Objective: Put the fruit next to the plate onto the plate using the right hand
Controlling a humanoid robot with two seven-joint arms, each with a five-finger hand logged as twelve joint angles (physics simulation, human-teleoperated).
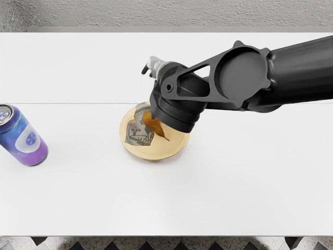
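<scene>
A wide white surface (234, 198) was seen from above at a slant, filling nearly the whole view, with a grey wall strip along the 12 o'clock edge and a strip of dark checkered floor at 6 o'clock.

A bulky black right arm (291, 67) was shown coming in from the 3 o'clock edge and reaching toward the centre, with a large round joint partway along it. Its far end was turned downward over the middle of the surface.

A shallow round yellow plate (156, 152) was placed at the centre of the surface, its 1 o'clock portion covered by the arm. A pale grey and white pattern was visible inside it on the 9 o'clock side.

A blue and purple drink can (21, 136) was set at 9 o'clock, close to the picture's edge and well apart from the plate, leaning with its top toward 11 o'clock.

The right robot hand (165, 119) was almost wholly hidden under the dark wrist housing, so it could not be told whether it was spread, pressed together or pinching anything.

An orange-brown fruit (152, 124) was seen within the plate's outline, just beneath the robot hand, with a thin point toward 5 o'clock. Whether it was resting on the plate or held above it could not be told.
</scene>
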